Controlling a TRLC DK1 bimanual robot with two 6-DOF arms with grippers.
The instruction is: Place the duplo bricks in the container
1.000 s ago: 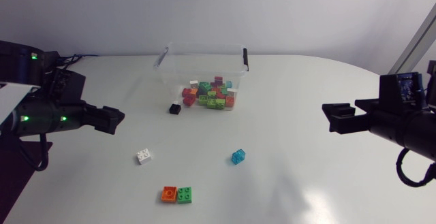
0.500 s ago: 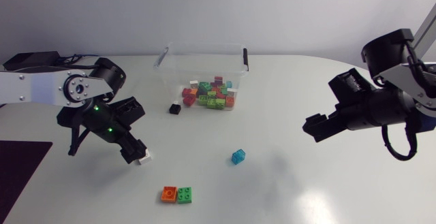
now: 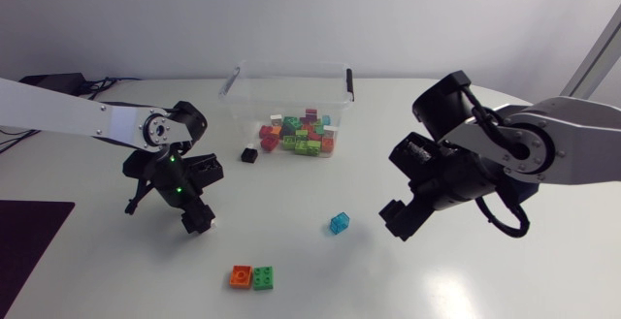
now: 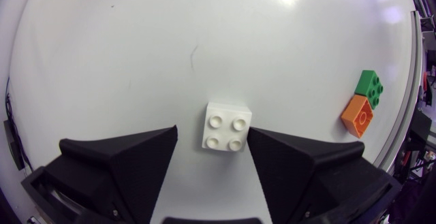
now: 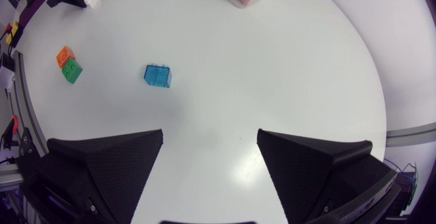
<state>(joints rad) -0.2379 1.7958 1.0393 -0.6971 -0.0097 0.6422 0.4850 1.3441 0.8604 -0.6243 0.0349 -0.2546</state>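
A white duplo brick point(image 4: 226, 126) lies studs-up on the table between the fingers of my left gripper point(image 4: 212, 139). One finger is at its side and a gap remains on the other side, so the gripper is open. In the head view my left gripper point(image 3: 197, 220) covers that brick. My right gripper point(image 3: 396, 219) hovers open and holds nothing, with a translucent blue brick point(image 5: 157, 75) on the table ahead of it. The clear container point(image 3: 238, 106) at the back holds several coloured bricks.
An orange brick point(image 3: 241, 276) and a green brick point(image 3: 263, 278) lie side by side near the front edge. A small black brick point(image 3: 249, 154) rests just outside the container's front left corner. A dark mat point(image 3: 29, 232) covers the table's left edge.
Both arms swung in from the sides. My left gripper came down over the white brick and its fingers narrowed around it. My right gripper moved toward the blue brick.
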